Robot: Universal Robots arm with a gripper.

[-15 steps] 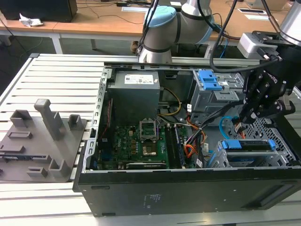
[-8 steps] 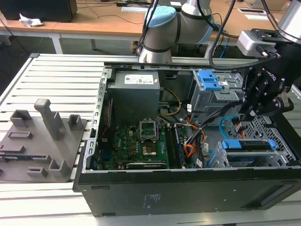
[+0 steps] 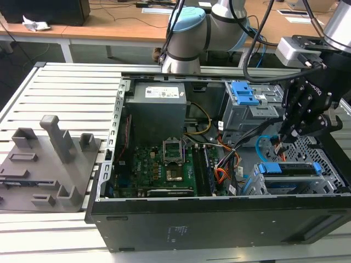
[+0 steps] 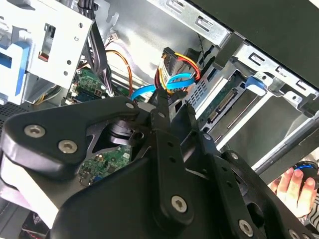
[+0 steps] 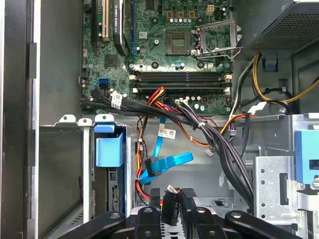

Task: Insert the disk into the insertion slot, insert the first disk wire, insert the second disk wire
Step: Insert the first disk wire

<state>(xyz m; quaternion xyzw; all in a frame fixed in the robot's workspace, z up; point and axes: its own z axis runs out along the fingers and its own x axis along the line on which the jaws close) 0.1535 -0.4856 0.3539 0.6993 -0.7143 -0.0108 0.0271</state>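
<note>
Gripper (image 5: 170,201) part open around black disk-wire plug (image 5: 168,211), near the disk (image 5: 108,149), which sits in the insertion slot (image 3: 315,147). Risk: a tilted plug could miss the disk's port, or the slack blue cable (image 5: 169,162) could snag btw. them. Second wrist view adds a person's hand (image 4: 289,181) beyond the slot.

**A robotics lab bench**

An open computer case (image 3: 219,219), its motherboard bared, lies on a slotted aluminium table (image 3: 66,87). At the exterior view's left, a grey fixture plate (image 3: 49,159) with upright holders rests on the same table. On the far side rises the base of the robot arm (image 3: 189,33), and beyond it stand wooden desks (image 3: 109,30) with cables lying across them.
</note>
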